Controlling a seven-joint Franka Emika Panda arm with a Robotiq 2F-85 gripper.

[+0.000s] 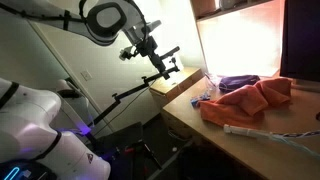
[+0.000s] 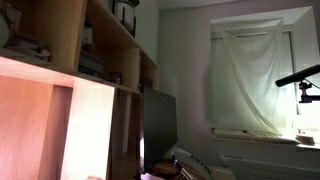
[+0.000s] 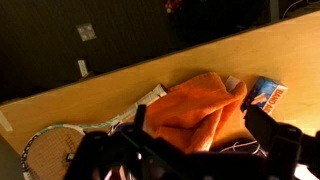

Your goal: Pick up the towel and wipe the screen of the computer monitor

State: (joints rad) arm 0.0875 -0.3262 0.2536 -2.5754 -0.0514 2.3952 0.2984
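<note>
Towel (image 3: 195,110) crumpled on desk (image 3: 120,80) (blue packet (image 3: 265,95) beside), tool (image 3: 198,125) jaws spread.

**A pale wooden desk with a cloth and a few small things on it**

The desk (image 3: 250,55) has a plain light-wood top, bare along its far edge in the wrist view. The towel (image 1: 250,100), orange-red and rumpled into thick folds, lies on the middle of the tabletop. In an exterior view a small dark purple bundle (image 1: 238,80) sits just behind the towel, toward the back edge. A slim white racket handle (image 1: 243,131) lies in front of it, nearer the front edge. The racket's thin pale frame (image 1: 290,142) trails on from there across the wood. In the wrist view a small blue packet (image 3: 266,93) lies just beside the towel, and a looped white cable (image 3: 45,145) rests close to it.
</note>
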